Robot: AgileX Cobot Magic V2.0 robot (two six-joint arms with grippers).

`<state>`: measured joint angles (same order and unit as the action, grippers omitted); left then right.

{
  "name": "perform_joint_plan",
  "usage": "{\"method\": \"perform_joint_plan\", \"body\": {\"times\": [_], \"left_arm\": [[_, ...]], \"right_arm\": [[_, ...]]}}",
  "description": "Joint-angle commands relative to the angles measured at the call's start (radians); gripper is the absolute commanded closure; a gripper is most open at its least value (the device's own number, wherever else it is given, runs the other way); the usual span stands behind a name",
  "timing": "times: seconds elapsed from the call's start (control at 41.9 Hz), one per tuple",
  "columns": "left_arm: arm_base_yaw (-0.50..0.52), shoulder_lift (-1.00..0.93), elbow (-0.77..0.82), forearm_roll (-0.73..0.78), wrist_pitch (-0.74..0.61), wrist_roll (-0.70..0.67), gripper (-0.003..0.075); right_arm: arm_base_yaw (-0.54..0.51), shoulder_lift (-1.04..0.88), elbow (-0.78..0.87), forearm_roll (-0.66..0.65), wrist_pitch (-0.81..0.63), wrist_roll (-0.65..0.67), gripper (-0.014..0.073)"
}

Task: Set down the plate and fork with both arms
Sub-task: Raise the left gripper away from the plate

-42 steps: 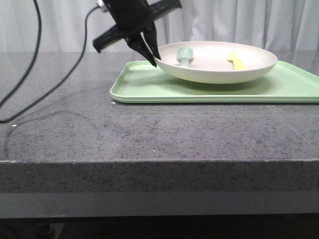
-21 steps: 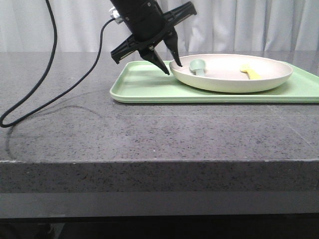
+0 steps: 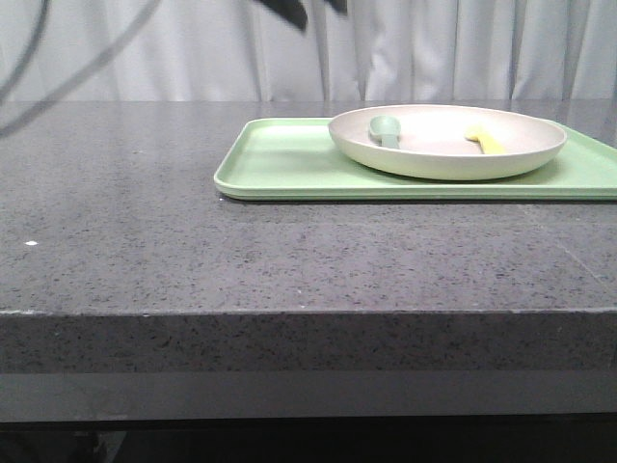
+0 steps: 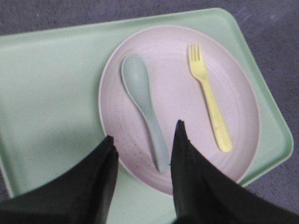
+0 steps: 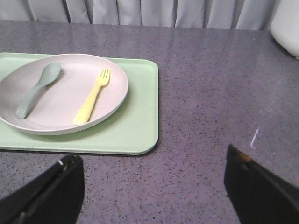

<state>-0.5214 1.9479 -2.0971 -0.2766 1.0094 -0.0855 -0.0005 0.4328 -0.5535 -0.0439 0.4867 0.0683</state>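
Note:
The cream plate point(image 3: 448, 159) rests flat on the light-green tray point(image 3: 280, 164). The yellow fork point(image 3: 485, 141) lies in the plate beside a grey-green spoon point(image 3: 384, 127). My left gripper point(image 3: 313, 8) is open and empty, high above the plate's left rim, with only its tips in the front view. In the left wrist view it point(image 4: 145, 130) hovers over the plate's edge point(image 4: 106, 100), with the fork point(image 4: 210, 98) and spoon point(image 4: 145, 102) below. My right gripper point(image 5: 150, 156) is open and empty over the bare table beside the tray point(image 5: 140, 116), apart from the plate point(image 5: 60, 100) and fork point(image 5: 92, 101).
The tray sits at the back right of a dark speckled stone table point(image 3: 193, 251). A white object point(image 5: 286, 23) stands at the far corner in the right wrist view. Curtains hang behind the table.
My left gripper set the plate down on the tray, let go of its rim and rose almost out of the top of the front view. The cable lifted with it.

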Motion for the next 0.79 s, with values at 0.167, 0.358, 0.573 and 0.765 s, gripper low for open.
{"method": "perform_joint_plan", "body": {"times": [0.167, 0.358, 0.573, 0.765], "left_arm": [[-0.006, -0.317, 0.161, 0.052, -0.034, 0.129, 0.0437], [-0.006, -0.49, 0.401, 0.063, -0.114, 0.142, 0.0437], [0.045, -0.673, 0.711, 0.063, -0.231, 0.167, 0.0437], [0.146, -0.802, 0.938, -0.063, -0.239, 0.31, 0.0437]], "right_arm": [[-0.006, 0.013, -0.031, -0.014, -0.079, -0.005, -0.0037], [-0.006, 0.013, -0.031, -0.014, -0.079, -0.005, -0.0037], [-0.006, 0.013, -0.031, -0.014, -0.079, -0.005, -0.0037], [-0.006, 0.013, -0.031, -0.014, -0.079, -0.005, -0.0037]]}}
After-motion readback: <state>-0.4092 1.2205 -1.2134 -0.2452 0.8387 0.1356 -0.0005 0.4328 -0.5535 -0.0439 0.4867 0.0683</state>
